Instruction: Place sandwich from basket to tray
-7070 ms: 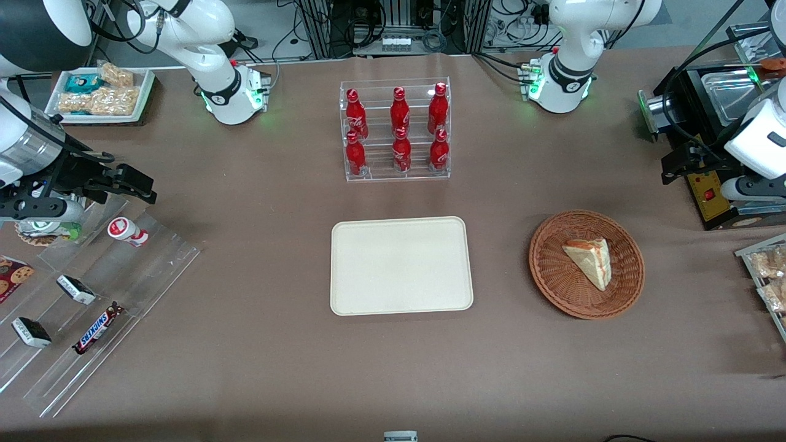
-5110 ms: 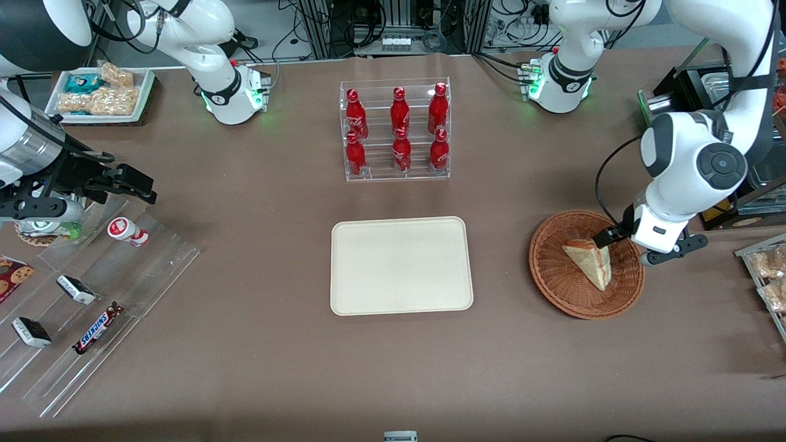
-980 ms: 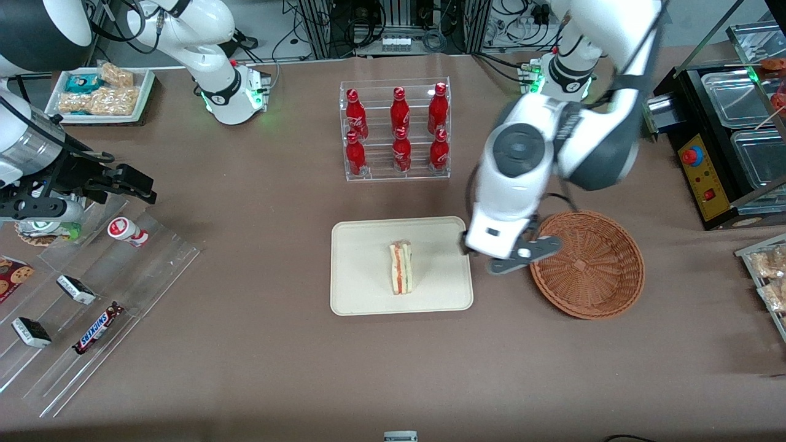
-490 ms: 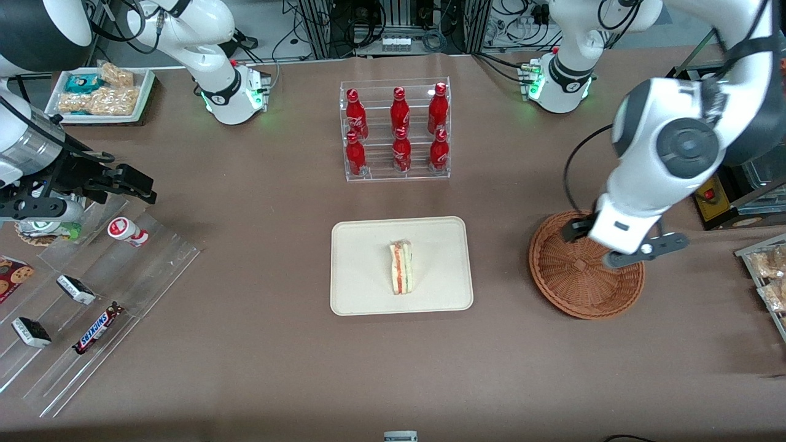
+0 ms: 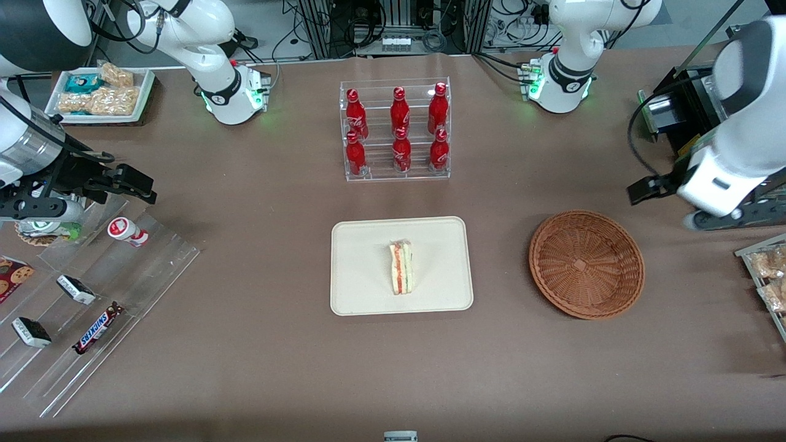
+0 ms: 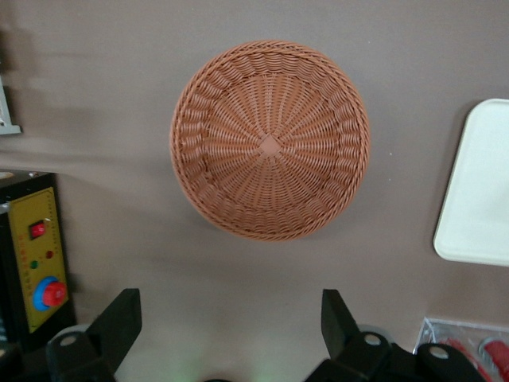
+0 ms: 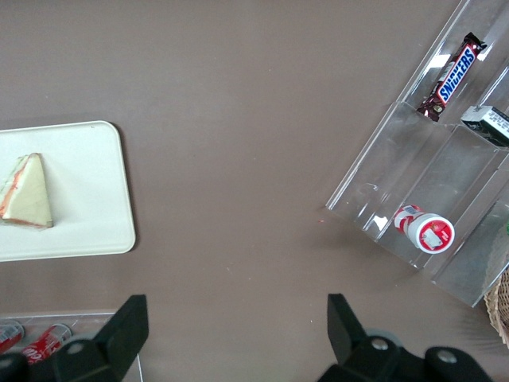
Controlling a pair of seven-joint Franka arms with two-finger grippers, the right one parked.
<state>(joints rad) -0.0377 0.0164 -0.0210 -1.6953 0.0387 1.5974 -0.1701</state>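
- Gripper (image 6: 227,330) of the left arm hangs in the air above bare table at the working arm's end, farther from the front camera than the basket; its two dark fingers (image 6: 119,322) stand spread wide with nothing between them, and it touches none of the task's things
- Table (image 5: 245,344), brown and matte, carries everything; between tray and basket is a strip of bare surface
- Tray (image 5: 362,294), cream and rectangular with a low rim, lies in the middle of the table, nearer the front camera than the bottle rack (image 5: 396,129)
- Basket (image 5: 586,264), round reddish-brown wicker, sits beside the tray toward the working arm's end and well apart from it; the wrist view looks straight into it and shows only bare weave, nothing inside
- Sandwich (image 5: 401,267), a wrapped white wedge, rests on the tray close to its middle, with the red-orange and green filling edge facing up toward the front camera; it lies fully inside the rim
- Judged from this: the sandwich is out of the basket and on the tray, so the transfer looks complete; at most the arm needs to park
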